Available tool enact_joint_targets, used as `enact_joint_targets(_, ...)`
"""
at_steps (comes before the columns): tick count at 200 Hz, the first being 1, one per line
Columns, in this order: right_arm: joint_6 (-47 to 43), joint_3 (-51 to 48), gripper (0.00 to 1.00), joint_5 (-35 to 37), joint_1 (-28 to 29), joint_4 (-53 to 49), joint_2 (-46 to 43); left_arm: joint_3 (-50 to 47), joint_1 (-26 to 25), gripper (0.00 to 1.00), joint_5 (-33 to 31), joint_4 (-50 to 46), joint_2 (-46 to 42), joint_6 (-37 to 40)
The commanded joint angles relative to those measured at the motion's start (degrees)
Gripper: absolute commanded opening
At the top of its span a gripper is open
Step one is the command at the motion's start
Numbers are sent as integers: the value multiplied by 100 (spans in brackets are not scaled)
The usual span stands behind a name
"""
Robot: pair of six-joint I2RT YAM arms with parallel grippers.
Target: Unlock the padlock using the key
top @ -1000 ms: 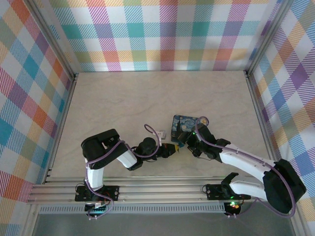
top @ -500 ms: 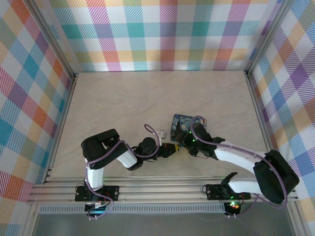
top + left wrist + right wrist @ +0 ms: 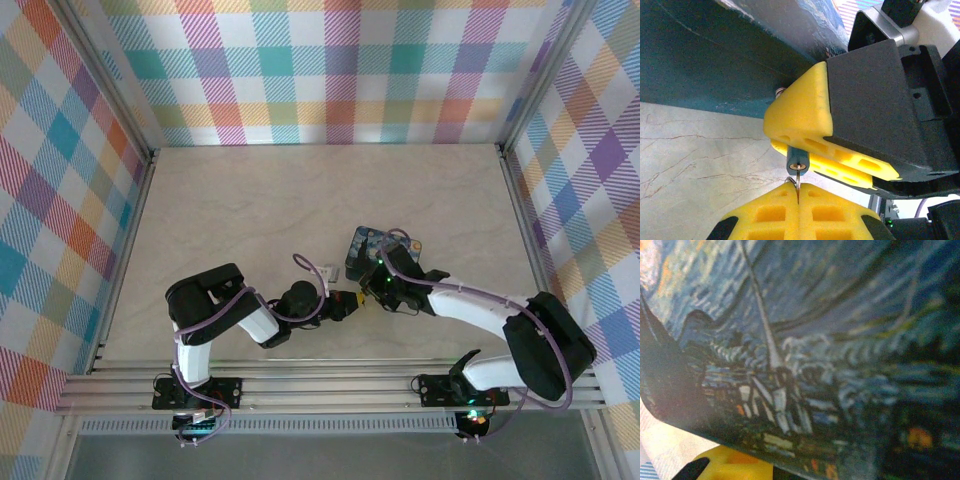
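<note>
Yellow-padded left hand (image 3: pixel 798 190) pinches the key (image 3: pixel 797 178) tight, blade meeting the padlock (image 3: pixel 797 161) just ahead, which the right hand (image 3: pixel 807 148) clamps narrowly, presumably bracing it for insertion.

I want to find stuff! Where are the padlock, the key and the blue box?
padlock (image 3: pixel 797 161): left wrist view, round bluish end.
key (image 3: pixel 798 179): left wrist view, thin metal tip.
blue box (image 3: pixel 362 245): top view, painted top.

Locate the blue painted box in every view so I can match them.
Top external: box just right of the table's centre.
Left wrist: its dark side runs across the upper left.
Right wrist: its painted face, close up, across the frame.
Shared landmark: the pale marbled table beneath it.
</note>
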Motion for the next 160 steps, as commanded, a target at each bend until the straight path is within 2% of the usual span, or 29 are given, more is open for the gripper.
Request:
enact_joint_targets(1, -256, 298, 4, -292, 11, -343, 72, -22, -79, 0, 39, 115, -144, 374)
enact_joint_targets(17, -435, 485, 0, -452, -20, -523, 197, 38, -75, 0, 117, -30, -158, 636)
enact_joint_targets(41, -806, 895, 0, -719, -36, -965, 459, 191, -101, 0, 172, -665, -334, 1444)
enact_joint_targets(84, -1101, 1398, 0, -1326, -60, -1230, 993, 796, -419, 0, -74, -2363, -1060, 3539)
enact_joint_targets(111, -1174, 1603, 0, -1671, -66, -1252, 1261, 1374, -859, 0, -802, -3721, -1201, 5182)
enact_joint_targets(142, -1495, 1994, 0, -1954, -121, -1750, 1467, 1762, -1503, 0, -2378, -4576, -898, 7147)
enact_joint_targets(149, -1561, 2068, 0, -1965, -132, -1849, 1479, 1808, -1542, 0, -2568, -4676, -838, 7286)
enact_joint_targets(160, -1602, 2124, 0, -1948, -130, -1914, 1468, 1765, -1423, 0, -2417, -4690, -886, 7049)
